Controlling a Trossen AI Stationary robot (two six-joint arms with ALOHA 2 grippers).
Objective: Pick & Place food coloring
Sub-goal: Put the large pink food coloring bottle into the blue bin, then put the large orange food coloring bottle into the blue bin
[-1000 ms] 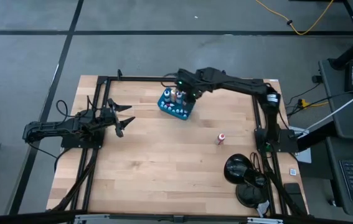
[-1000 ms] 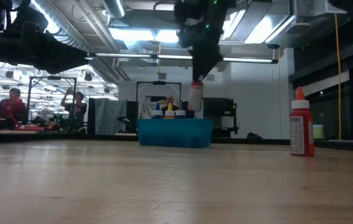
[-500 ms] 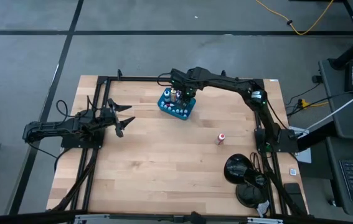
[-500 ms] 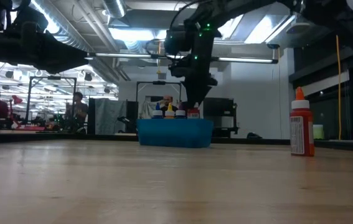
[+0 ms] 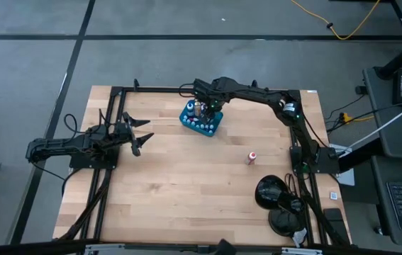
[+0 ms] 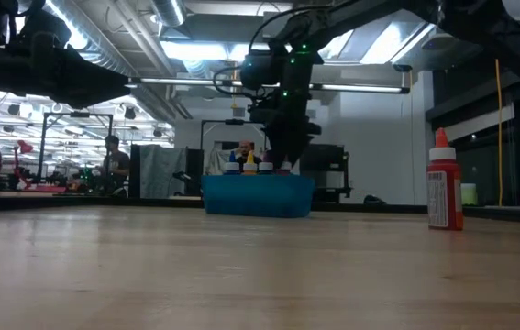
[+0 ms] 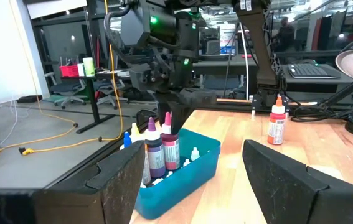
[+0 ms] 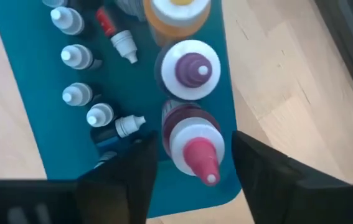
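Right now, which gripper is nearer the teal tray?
Right. The right gripper is directly over the teal tray, fingers astride a pink-capped bottle standing in it. The left gripper waits well off, out over the table's left side.

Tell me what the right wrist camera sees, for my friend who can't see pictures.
The right gripper hangs open straight above a pink-tipped bottle standing in a teal tray, one dark finger on each side of it. Beside it stand a purple-capped bottle and an orange one; tiny white-capped vials lie nearby.
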